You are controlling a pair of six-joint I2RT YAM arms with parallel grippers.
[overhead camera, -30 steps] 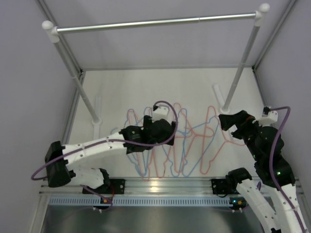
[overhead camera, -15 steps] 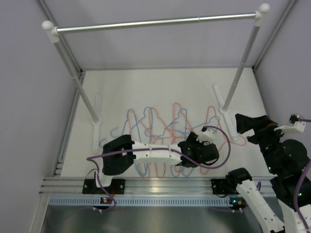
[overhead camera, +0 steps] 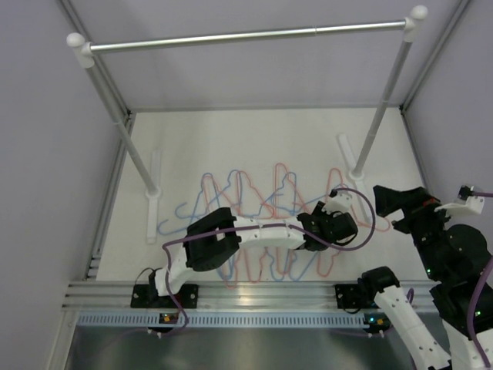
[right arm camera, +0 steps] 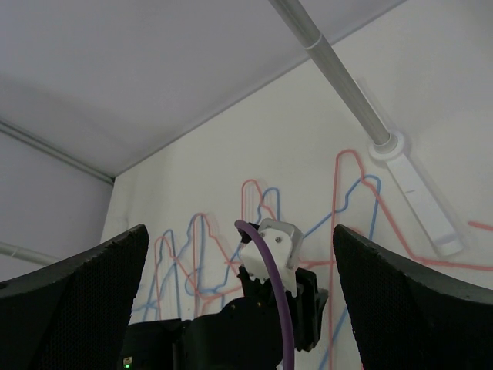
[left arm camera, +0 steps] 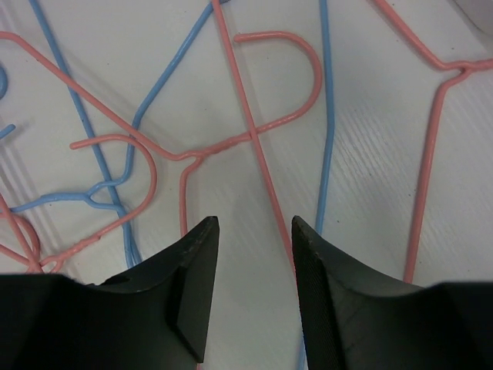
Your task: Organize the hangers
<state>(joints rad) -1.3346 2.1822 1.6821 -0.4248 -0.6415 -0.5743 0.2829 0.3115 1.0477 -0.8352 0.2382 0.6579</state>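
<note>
Several thin wire hangers, pink (overhead camera: 337,173) and light blue (overhead camera: 206,182), lie overlapping flat on the white table. My left gripper (overhead camera: 333,231) reaches across to the right part of the pile and hovers low over it. In the left wrist view it (left arm camera: 252,231) is open and empty, with bare table between the jaws; a pink wire (left arm camera: 262,158) runs under its right finger, a pink hook (left arm camera: 308,62) lies just ahead and a blue wire (left arm camera: 325,116) beside it. My right gripper (overhead camera: 397,206) is raised at the right, wide open (right arm camera: 240,231) and empty, looking across at the hangers (right arm camera: 337,185).
A silver rail (overhead camera: 246,35) spans the back on two slanted uprights (overhead camera: 123,127) (overhead camera: 381,108) with white feet (overhead camera: 152,196) (overhead camera: 350,166) on the table. The right upright's foot (right arm camera: 416,200) lies close to the rightmost hangers. Grey walls enclose the left, right and back.
My left arm has swung from the middle of the pile across to its right side. My right arm drew back and up to the right, then stayed still. The hangers have not visibly moved.
</note>
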